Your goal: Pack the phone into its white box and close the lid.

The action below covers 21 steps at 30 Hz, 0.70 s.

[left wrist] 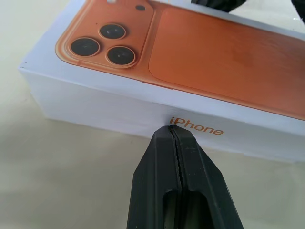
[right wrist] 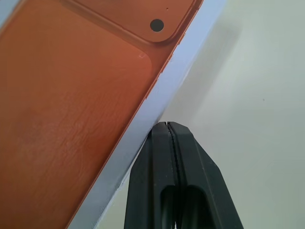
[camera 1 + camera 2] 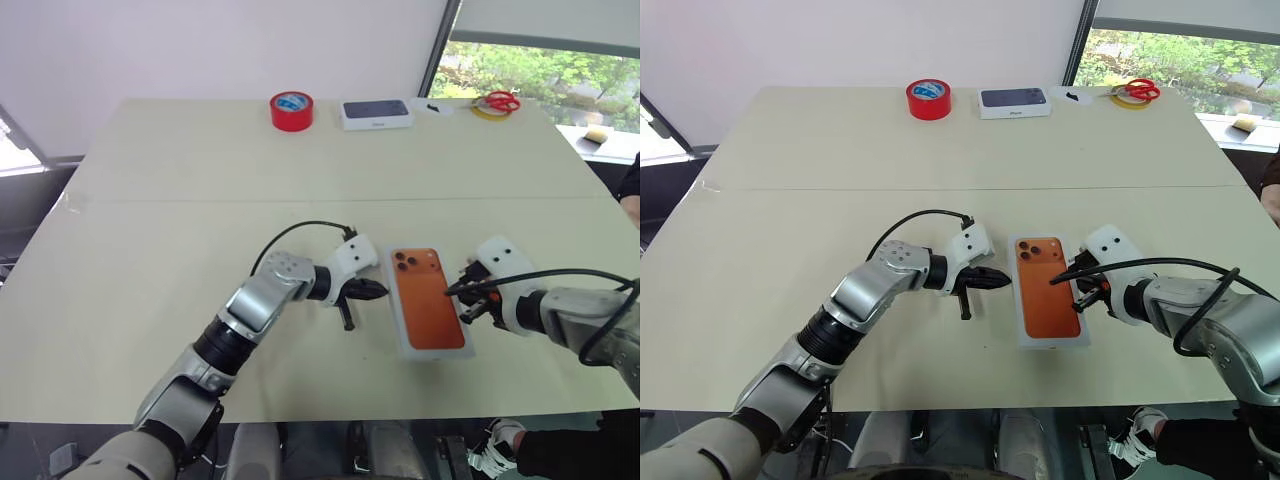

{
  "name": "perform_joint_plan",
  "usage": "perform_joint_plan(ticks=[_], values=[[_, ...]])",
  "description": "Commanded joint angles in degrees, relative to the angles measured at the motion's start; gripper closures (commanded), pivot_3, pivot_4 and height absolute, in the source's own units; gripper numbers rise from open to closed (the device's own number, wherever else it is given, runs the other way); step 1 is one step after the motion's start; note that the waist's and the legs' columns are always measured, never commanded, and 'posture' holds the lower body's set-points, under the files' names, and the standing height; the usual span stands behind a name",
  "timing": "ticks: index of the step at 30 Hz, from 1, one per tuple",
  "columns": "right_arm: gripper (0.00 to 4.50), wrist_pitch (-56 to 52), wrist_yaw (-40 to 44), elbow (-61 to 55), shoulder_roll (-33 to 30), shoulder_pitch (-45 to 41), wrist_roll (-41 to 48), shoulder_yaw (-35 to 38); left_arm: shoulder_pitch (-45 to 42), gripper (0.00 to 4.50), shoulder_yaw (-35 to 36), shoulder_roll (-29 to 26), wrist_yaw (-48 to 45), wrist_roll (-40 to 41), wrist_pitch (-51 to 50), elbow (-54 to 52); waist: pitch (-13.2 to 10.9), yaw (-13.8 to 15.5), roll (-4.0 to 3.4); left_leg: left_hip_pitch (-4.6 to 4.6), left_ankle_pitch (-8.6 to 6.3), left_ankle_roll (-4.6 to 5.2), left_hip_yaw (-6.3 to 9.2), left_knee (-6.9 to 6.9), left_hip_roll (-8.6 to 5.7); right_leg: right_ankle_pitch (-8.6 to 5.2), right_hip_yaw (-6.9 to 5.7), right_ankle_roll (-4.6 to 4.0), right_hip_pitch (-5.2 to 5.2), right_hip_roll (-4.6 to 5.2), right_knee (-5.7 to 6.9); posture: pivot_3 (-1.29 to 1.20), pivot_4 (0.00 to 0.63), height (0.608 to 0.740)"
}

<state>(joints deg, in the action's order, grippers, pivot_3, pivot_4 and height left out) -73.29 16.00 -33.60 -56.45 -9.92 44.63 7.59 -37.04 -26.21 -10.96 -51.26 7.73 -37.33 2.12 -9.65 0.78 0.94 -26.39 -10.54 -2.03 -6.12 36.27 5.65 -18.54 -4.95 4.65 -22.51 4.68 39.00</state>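
My left hand [image 3: 372, 290], fingers pressed shut and empty, has its tip at the lid's [image 3: 428, 298] left side wall. The lid sits on the white box between my hands on the desk [image 3: 180, 200]. My right hand [image 3: 458, 291], likewise shut, meets the right edge. The closing step looks nearly finished; next, likely a squaring nudge or withdrawal. The box's long axis runs away from me, printed cameras at the far end.

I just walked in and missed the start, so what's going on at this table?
A two-armed robot is working on a phone box in the middle of the table. The lid, with an orange phone printed on top, sits on the box. The left gripper and the right gripper, both shut, flank its long sides with fingertips at the lid's side walls. At the far edge sit a red tape roll, a white box with a dark top and red scissors.
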Motion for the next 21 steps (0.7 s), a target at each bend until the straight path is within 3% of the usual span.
perform_joint_plan(ticks=[1,21], values=[[4.48,1.2,1.8,-1.2,0.8,-0.2,-1.0,0.6,-1.5,4.50,-0.6,2.1,0.4,0.7,0.1,-1.4,0.0,0.0,0.00,0.00,0.00,0.00,0.00,0.01,0.00,0.00,0.00,0.00,0.01,0.00,0.00,0.00,0.150,0.730],[4.48,2.4,5.4,1.2,4.3,-2.9,-9.0,-2.1,-1.3,4.50,1.1,2.7,2.4,1.3,-1.9,-0.3,0.0,-0.1,-0.01,0.01,0.00,0.00,0.00,0.02,0.00,0.00,0.00,0.00,0.02,0.00,0.02,0.00,0.150,0.730]])
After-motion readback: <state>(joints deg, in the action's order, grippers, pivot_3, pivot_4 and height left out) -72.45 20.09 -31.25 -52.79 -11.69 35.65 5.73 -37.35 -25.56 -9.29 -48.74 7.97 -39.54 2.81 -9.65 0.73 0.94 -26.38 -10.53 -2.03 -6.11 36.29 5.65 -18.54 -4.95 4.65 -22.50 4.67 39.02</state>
